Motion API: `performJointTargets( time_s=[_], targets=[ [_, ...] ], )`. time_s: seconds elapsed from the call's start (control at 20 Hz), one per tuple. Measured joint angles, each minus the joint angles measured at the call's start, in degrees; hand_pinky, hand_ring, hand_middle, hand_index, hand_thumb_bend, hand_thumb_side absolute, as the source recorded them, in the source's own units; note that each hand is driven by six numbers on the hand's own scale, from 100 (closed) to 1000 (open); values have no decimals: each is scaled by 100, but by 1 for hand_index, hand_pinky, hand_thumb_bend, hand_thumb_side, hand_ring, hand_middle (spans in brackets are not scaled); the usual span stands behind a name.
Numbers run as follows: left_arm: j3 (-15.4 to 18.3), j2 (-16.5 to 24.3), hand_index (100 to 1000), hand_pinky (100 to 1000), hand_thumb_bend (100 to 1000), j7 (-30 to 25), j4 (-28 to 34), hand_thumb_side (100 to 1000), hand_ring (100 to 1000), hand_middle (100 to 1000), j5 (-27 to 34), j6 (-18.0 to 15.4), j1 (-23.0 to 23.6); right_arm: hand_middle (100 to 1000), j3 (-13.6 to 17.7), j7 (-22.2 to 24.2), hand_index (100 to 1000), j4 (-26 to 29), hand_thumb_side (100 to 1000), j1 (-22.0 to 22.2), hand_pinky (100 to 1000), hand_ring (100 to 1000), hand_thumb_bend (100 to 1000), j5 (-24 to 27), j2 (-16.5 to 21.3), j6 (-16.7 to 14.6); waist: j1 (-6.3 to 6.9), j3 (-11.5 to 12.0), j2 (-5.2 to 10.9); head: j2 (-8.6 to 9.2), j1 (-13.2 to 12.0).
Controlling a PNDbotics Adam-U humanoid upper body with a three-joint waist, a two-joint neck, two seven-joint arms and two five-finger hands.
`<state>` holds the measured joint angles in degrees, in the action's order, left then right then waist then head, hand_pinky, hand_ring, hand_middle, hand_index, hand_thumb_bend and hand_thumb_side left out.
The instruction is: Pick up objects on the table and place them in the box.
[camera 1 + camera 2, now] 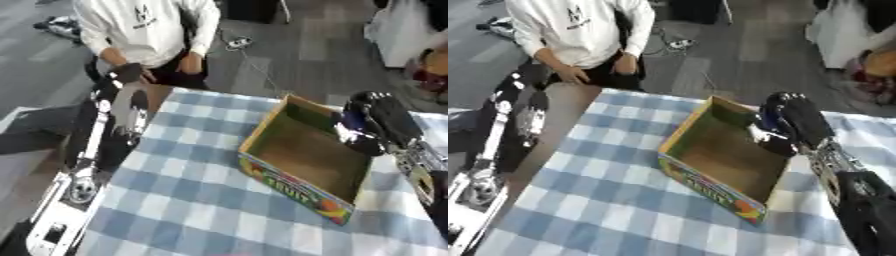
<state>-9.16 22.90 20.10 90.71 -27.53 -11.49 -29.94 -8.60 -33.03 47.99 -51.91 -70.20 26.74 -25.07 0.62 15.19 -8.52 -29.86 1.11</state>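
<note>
Grey plank floor (297, 45) beyond the table, crossed by a thin cable (258, 67) running to a small white plug block (237, 43). Blue-and-white checked cloth (192, 200) over the table — white bags (842, 35) heaped at the far right.

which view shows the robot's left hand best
The left eye view: the left hand shows whole beside the table's left edge. In the right eye view it sits further left, darker and harder to separate from the arm.
</note>
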Motion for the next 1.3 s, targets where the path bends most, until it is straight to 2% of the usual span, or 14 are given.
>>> performJointTargets(
  time_s=[0.3, 0.6, 0.65, 0.7, 0.75, 0.9, 0.95, 1.0, 1.05, 1.15, 1.3],
  targets=[
    [-10, 0, 897, 934, 109, -9, 18, 965, 801, 866, 0, -7, -43, 100, 11, -15, 127, -9, 912, -84, 100, 100, 100, 54, -7, 19, -58, 74, -71, 52, 0],
    [-32, 0, 897, 934, 111, -11, 35, 967, 800, 866, 0, -8, -46, 100, 11, -146, 168, -7, 974, -138, 100, 100, 100, 68, -47, 69, -103, 119, -95, 75, 0],
    [-33, 0, 897, 934, 111, -12, 35, 967, 800, 866, 0, -8, -47, 187, 11, -184, 230, -7, 1000, -138, 100, 100, 100, 52, -52, 79, -112, 123, -103, 87, 0],
    [-33, 0, 897, 934, 111, -12, 35, 967, 800, 866, 0, -8, -47, 187, 11, -224, 230, -7, 1000, -138, 100, 100, 100, 35, -52, 87, -115, 134, -111, 94, -1],
    [-33, 0, 897, 934, 112, -12, 35, 968, 800, 866, 0, -9, -47, 433, 11, -256, 462, -7, 1000, -138, 100, 314, 100, 12, -54, 93, -115, 144, -116, 96, -1],
    [-33, 0, 897, 934, 113, -13, 35, 968, 800, 866, 1, -9, -47, 640, 11, -249, 670, -62, 1000, -138, 101, 530, 100, -60, -56, 118, -127, 149, -117, 102, -7],
    [-33, 0, 897, 933, 113, -13, 35, 969, 800, 866, 3, -9, -47, 700, 12, -218, 715, -85, 1000, -138, 227, 585, 100, -71, -57, 135, -131, 150, -117, 102, -8],
    [-33, 0, 897, 933, 113, -12, 35, 969, 800, 866, 5, -9, -47, 718, 13, -177, 727, -110, 1000, -138, 268, 603, 100, -81, -58, 146, -133, 150, -117, 102, -9],
    [-33, 0, 897, 934, 114, -12, 35, 969, 800, 866, 5, -9, -47, 767, 14, -132, 768, -128, 1000, -138, 404, 660, 100, -83, -58, 151, -134, 150, -117, 102, -10],
    [-33, 0, 897, 934, 114, -12, 35, 970, 800, 867, 6, -9, -47, 810, 19, -33, 799, -158, 1000, -138, 547, 719, 100, -79, -58, 152, -146, 150, -117, 102, -14],
    [-33, 0, 897, 934, 114, -12, 35, 970, 800, 867, 6, -10, -47, 845, 40, 94, 827, -181, 1000, -138, 638, 770, 100, -52, -58, 144, -150, 150, -117, 102, -17]
  ],
)
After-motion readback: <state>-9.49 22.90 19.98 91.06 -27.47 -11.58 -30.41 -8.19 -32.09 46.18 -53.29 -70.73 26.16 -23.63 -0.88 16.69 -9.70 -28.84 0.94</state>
